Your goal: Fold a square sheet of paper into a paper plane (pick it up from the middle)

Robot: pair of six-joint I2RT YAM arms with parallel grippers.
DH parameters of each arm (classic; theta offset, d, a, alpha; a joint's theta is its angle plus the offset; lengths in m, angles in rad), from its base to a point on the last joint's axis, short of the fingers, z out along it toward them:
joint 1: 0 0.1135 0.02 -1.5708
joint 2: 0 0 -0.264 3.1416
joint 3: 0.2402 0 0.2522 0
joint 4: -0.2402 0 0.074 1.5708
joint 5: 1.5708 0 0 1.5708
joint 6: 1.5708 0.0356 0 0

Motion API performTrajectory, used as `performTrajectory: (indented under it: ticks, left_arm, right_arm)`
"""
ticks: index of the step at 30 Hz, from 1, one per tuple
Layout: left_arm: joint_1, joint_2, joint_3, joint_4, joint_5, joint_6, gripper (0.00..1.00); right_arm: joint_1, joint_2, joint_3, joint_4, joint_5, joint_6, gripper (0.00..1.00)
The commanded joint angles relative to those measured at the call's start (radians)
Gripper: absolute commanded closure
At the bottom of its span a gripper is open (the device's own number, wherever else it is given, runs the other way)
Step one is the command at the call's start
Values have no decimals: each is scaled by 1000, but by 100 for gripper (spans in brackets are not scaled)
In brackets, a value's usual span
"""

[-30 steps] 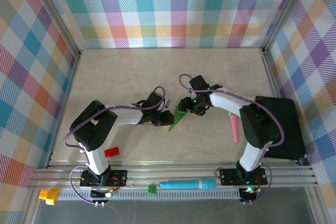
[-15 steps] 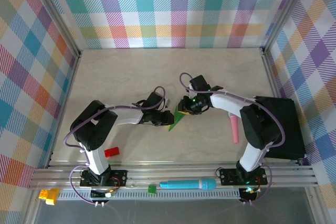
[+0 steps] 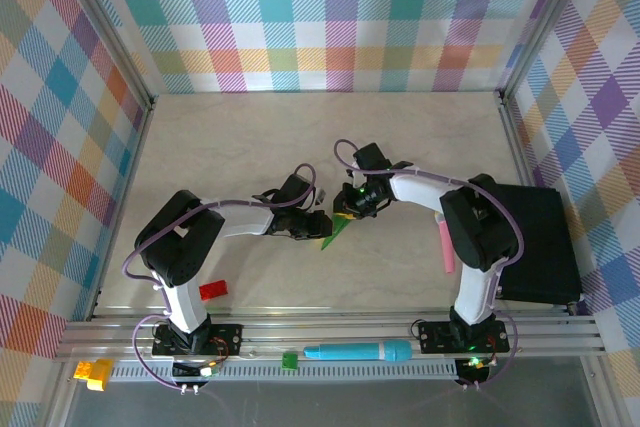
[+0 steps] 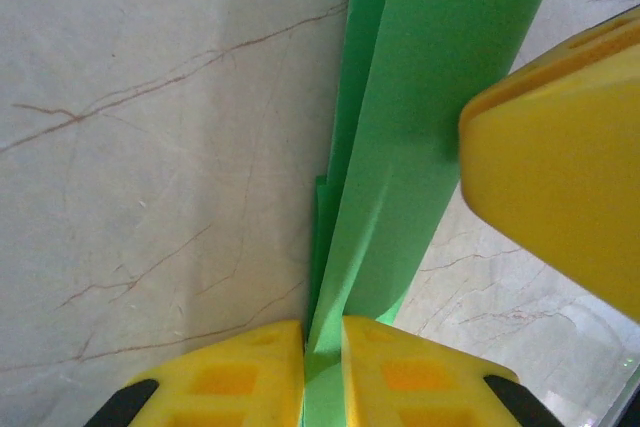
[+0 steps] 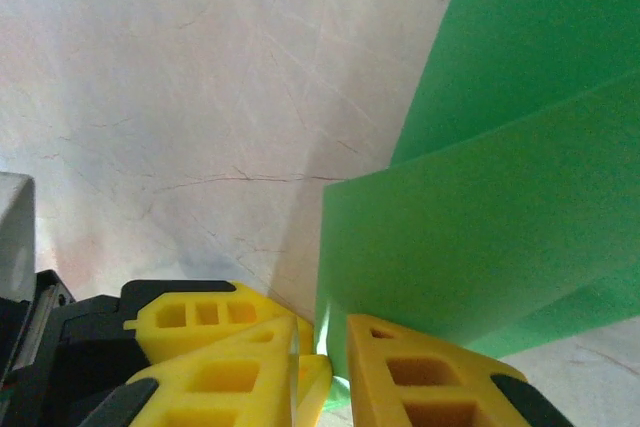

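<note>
The square sheet of paper (image 3: 337, 233) is bright green and folded into a narrow pointed dart, like a paper plane, lying mid-table. My left gripper (image 3: 320, 223) is part open around its centre fold (image 4: 440, 67), which rises between the yellow pads (image 4: 400, 367). From the other side, my right gripper (image 3: 346, 211) is part open around the edge of an upper flap (image 5: 500, 227). One yellow finger (image 4: 560, 167) of the right gripper shows beside the fold in the left wrist view. A left-gripper finger (image 5: 190, 315) sits just left of my right jaws (image 5: 330, 332).
A pink marker (image 3: 447, 247) lies right of the paper, beside a black box (image 3: 540, 242). A red block (image 3: 212, 290) sits near the left arm's base. On the front rail lie a teal marker (image 3: 357, 352), a small green block (image 3: 290, 359) and a yellow block (image 3: 92, 372).
My right gripper has shifted slightly left and narrowed its jaws around the paper's flap. The left gripper has stayed part open and in place.
</note>
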Motion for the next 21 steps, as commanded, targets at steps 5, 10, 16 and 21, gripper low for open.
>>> performTrajectory:
  ticks: [5, 10, 16, 21]
  left_arm:
    - [-4, 81, -14, -75, -95, 37, 81]
    - [-4, 80, -16, -80, -96, 41, 81]
    - [-6, 75, -23, -70, -97, 41, 81]
    - [-6, 78, -22, -71, -95, 42, 81]
  right_arm:
    - [7, 28, 35, -46, 45, -18, 80]
    - [8, 39, 39, -68, 83, -20, 81]
    - [7, 47, 33, -66, 90, -20, 81]
    - [7, 52, 31, -63, 93, -19, 82]
